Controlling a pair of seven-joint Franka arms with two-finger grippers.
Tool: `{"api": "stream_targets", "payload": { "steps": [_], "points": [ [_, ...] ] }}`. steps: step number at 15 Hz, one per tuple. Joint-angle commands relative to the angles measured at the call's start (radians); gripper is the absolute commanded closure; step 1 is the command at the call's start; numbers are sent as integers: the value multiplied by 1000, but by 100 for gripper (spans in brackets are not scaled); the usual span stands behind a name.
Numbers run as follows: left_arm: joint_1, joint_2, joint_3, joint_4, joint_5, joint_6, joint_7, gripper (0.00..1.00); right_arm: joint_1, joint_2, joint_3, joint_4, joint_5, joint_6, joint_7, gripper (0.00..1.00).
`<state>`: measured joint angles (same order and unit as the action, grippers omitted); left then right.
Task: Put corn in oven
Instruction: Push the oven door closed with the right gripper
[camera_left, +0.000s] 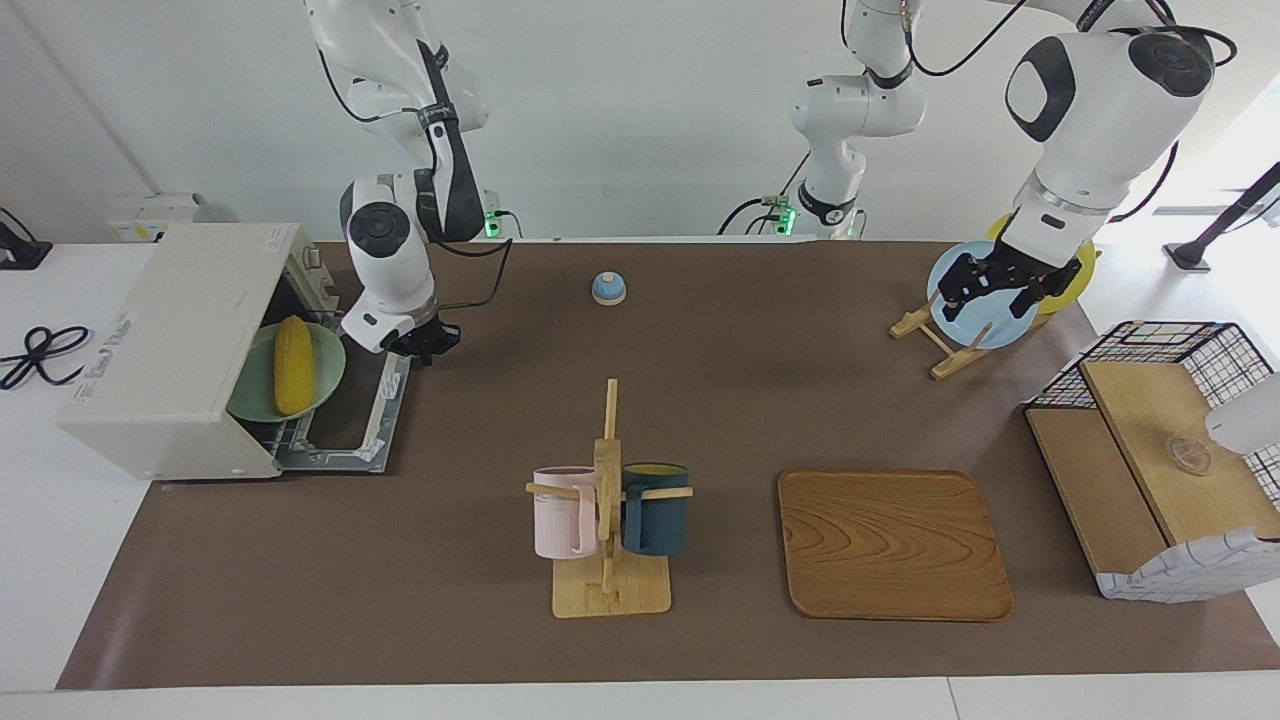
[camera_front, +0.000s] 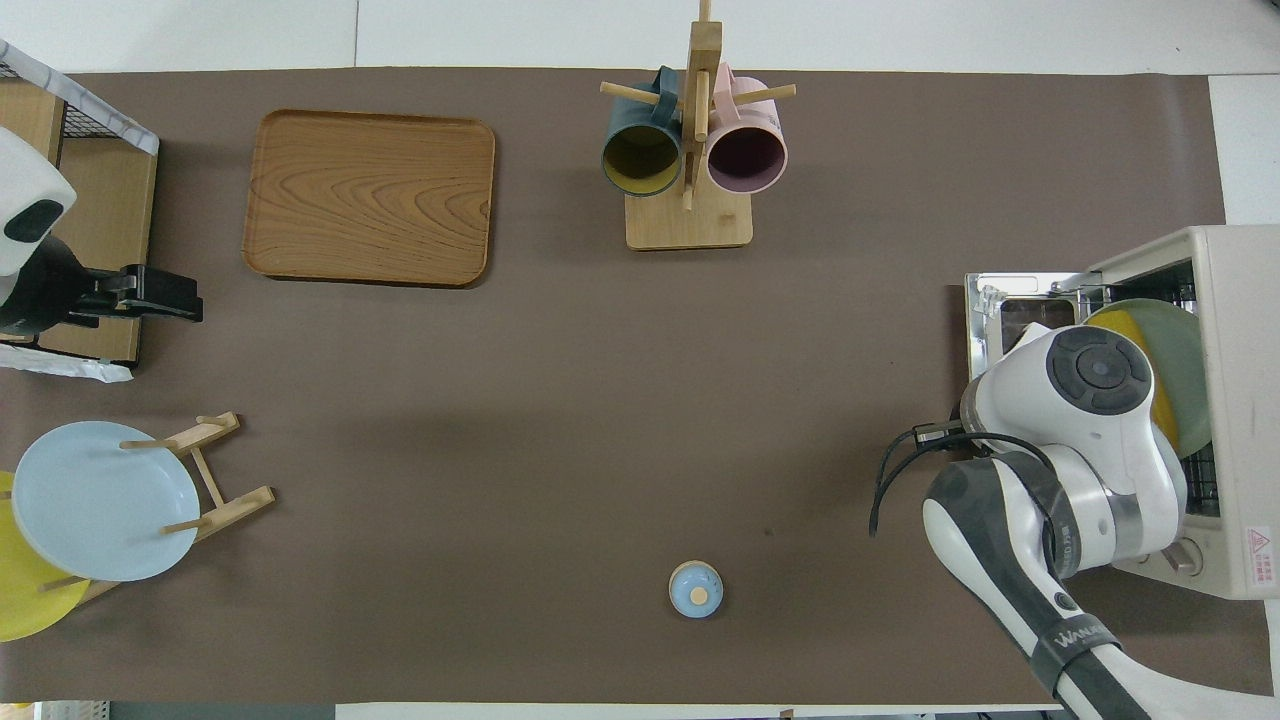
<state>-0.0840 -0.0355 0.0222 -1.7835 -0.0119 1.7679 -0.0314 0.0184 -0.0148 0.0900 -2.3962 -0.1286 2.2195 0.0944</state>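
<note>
The yellow corn (camera_left: 293, 365) lies on a green plate (camera_left: 328, 385) on the rack inside the off-white oven (camera_left: 170, 350), at the right arm's end of the table. The oven door (camera_left: 350, 420) lies folded down flat. In the overhead view only a strip of the corn (camera_front: 1125, 325) and part of the green plate (camera_front: 1185, 350) show past the arm. My right gripper (camera_left: 425, 345) is shut and holds nothing, over the door's outer corner; in the overhead view its own wrist hides it. My left gripper (camera_left: 995, 285) (camera_front: 165, 297) hangs open and empty, in the air beside the wire basket.
A mug rack (camera_left: 608, 520) with a pink and a dark blue mug stands mid-table, with a wooden tray (camera_left: 893, 545) beside it. A small blue knob (camera_left: 608, 288) sits nearer the robots. A plate stand (camera_left: 940, 345) with a blue and a yellow plate and a wire basket (camera_left: 1165, 460) sit at the left arm's end.
</note>
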Motion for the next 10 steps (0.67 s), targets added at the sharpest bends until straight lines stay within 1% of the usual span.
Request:
{"api": "stream_targets", "payload": {
  "steps": [1, 4, 7, 8, 9, 10],
  "points": [
    [12, -11, -7, -1, 15, -13, 1, 0, -23, -27, 7, -46, 23, 22, -5, 100],
    [12, -11, -7, -1, 15, -13, 1, 0, -60, -34, 7, -61, 21, 26, -36, 100],
    [12, -11, -7, -1, 15, -13, 1, 0, -54, -33, 7, -49, 15, 16, -38, 100],
    [12, -11, -7, -1, 15, -12, 1, 0, -49, -25, 7, -26, 1, 0, -35, 100],
    [10, -11, -7, -1, 15, -13, 1, 0, -48, -17, 7, 18, -18, -53, -35, 100],
    [12, -11, -7, -1, 15, -13, 1, 0, -49, -2, 7, 79, -66, -131, -35, 100]
  ]
}}
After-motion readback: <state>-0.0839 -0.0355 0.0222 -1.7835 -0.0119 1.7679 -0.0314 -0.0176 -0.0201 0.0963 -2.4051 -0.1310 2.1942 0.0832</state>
